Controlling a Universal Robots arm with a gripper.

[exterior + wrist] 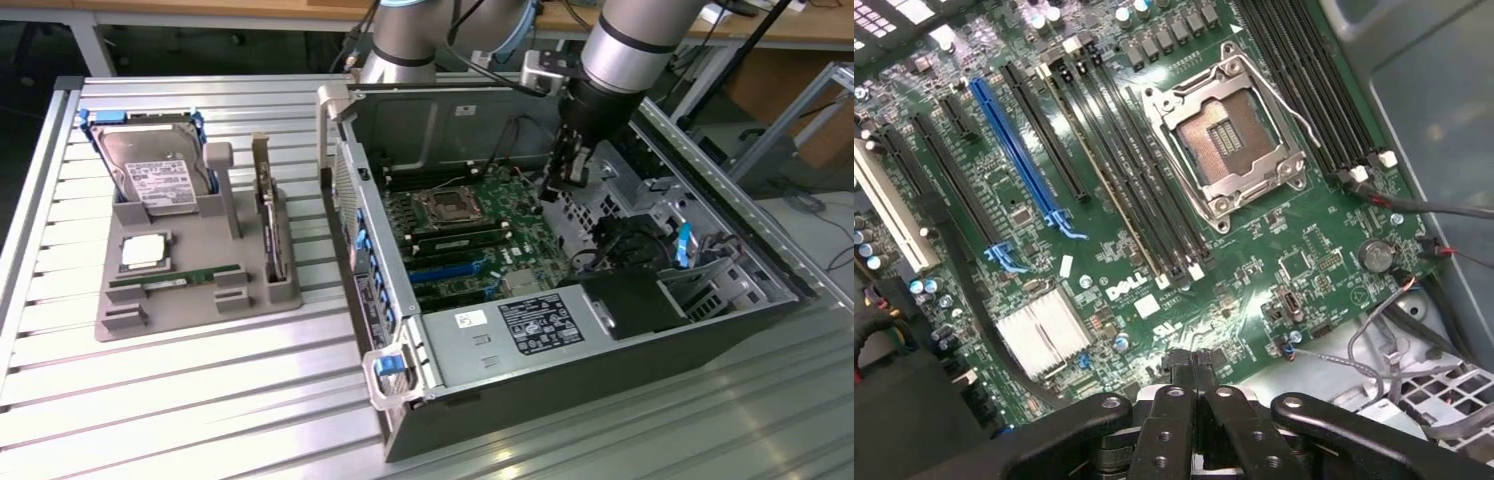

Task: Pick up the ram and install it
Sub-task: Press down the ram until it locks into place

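Ribbed metal desk point(200, 400) carries an open computer case point(641, 330); the closed, empty gripper point(1199, 385) hangs above its motherboard point(1254, 260), while the ram point(174, 277) lies in the grey tray point(160, 325) at the exterior view's left.

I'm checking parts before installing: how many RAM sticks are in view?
2. One ram lies in the grey holder, at the exterior view's left; a second ram looks seated in a motherboard slot beside the processor socket. Others may be hidden.
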